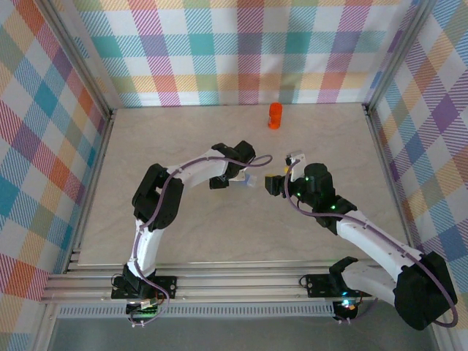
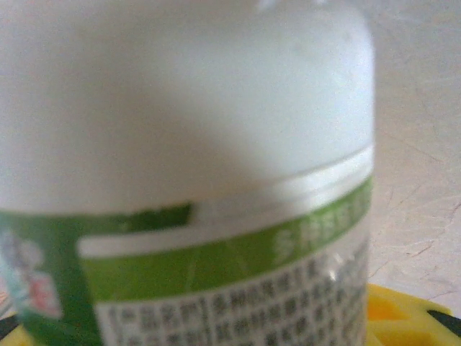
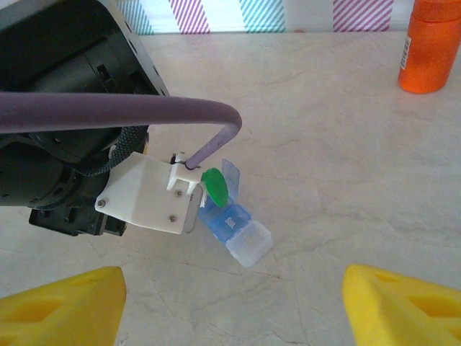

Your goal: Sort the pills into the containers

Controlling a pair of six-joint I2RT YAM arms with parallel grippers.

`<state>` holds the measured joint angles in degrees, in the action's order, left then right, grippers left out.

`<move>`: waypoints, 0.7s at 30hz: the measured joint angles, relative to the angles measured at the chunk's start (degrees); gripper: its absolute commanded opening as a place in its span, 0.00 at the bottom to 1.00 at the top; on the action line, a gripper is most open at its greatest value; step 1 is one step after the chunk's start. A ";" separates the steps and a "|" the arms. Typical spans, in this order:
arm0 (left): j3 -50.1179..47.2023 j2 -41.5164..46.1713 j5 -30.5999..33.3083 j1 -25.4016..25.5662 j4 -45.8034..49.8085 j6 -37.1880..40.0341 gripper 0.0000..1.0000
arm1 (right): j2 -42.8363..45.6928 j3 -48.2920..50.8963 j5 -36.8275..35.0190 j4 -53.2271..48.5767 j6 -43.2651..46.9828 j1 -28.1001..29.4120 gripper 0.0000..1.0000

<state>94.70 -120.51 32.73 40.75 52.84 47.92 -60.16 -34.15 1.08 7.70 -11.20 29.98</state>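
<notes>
My left arm (image 1: 156, 199) is bent sharply at the elbow, forearm reaching rightward. My left gripper (image 1: 239, 180) is clamped round the bottle (image 2: 187, 144). My right arm (image 1: 365, 238) stretches up and leftward, wrist facing the left one. My right gripper (image 3: 230, 306) has its jaws wide apart, holding nothing, near the left gripper.

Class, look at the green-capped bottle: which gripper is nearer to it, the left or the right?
Left. The left gripper holds the green-capped bottle in its jaws, tilted above the blue box. The right gripper hangs open across the box, apart from the bottle.
</notes>
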 measured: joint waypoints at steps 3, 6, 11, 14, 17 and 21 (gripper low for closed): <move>0.31 0.00 0.44 0.59 -0.02 0.90 0.00 | -0.15 0.00 0.02 0.02 -0.09 0.00 0.78; 0.31 0.00 1.07 1.09 -0.02 1.81 0.00 | -0.15 0.00 0.02 0.02 -0.20 0.00 0.78; 0.20 0.00 3.19 1.25 -0.24 4.15 0.00 | -0.15 0.00 0.04 0.02 -0.35 0.00 0.78; -0.02 -0.09 4.87 1.31 -0.52 5.73 0.00 | -0.17 0.00 0.09 0.02 -0.39 -0.02 0.78; -0.04 -0.11 6.03 1.62 -0.74 7.10 0.00 | -0.17 0.00 0.37 0.02 -0.39 0.00 0.78; -0.48 -0.11 7.48 1.88 -1.75 8.85 0.00 | -0.17 0.00 0.46 0.00 -0.39 0.00 0.78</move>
<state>94.21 -120.62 40.21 42.63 51.09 56.77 -60.34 -34.15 1.54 7.70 -11.60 29.98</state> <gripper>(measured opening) 0.515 0.780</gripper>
